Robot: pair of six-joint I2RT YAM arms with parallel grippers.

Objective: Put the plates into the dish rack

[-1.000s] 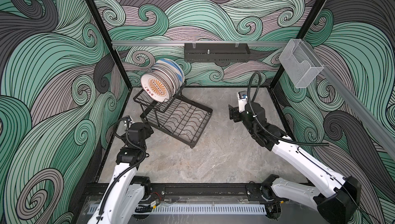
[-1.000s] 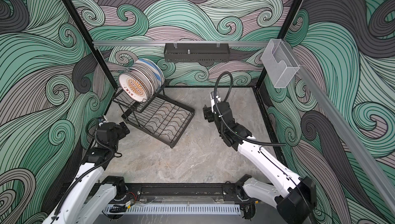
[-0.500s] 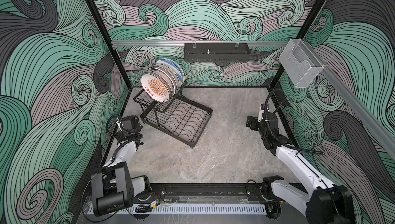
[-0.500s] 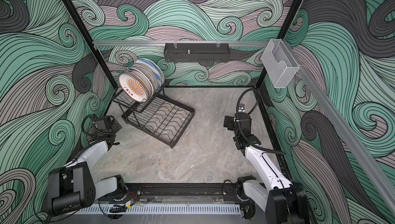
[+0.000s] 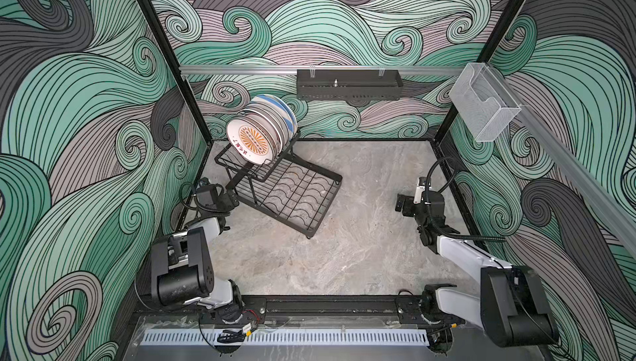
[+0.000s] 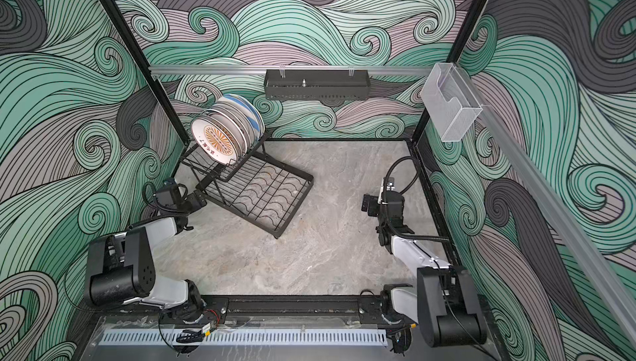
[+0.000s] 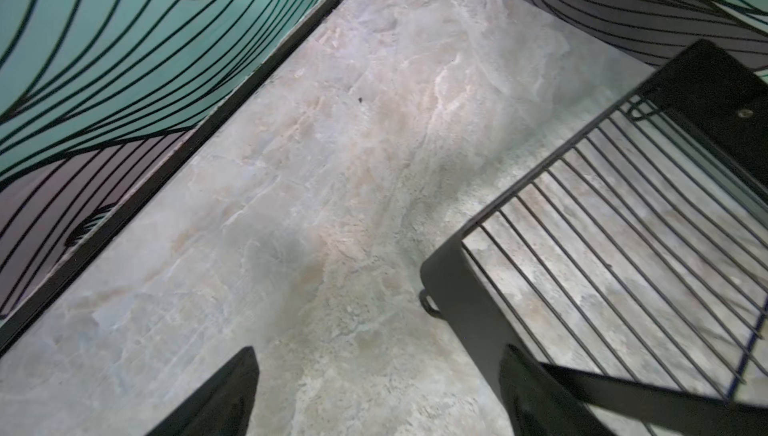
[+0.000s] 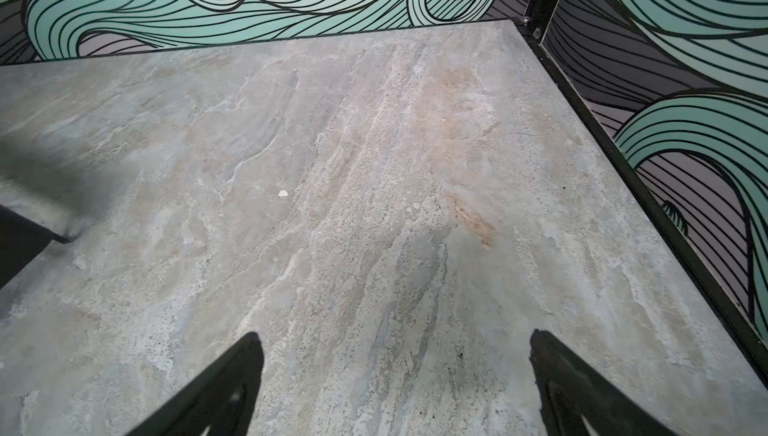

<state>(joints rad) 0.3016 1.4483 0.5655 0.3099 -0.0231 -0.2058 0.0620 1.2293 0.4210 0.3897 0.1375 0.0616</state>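
Edging my left pincer toward the dish rack point(image 5: 296, 197), I hold left pincer point(image 7: 376, 355) and right pincer point(image 8: 395, 338) wide, empty; plates point(image 5: 256, 137) look loaded.

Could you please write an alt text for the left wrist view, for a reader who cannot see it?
The open left pincer hangs over a grey stone-look table, with nothing between its two black fingertips. A corner of the black wire dish rack shows behind one fingertip, and a wall of green waves borders the table.
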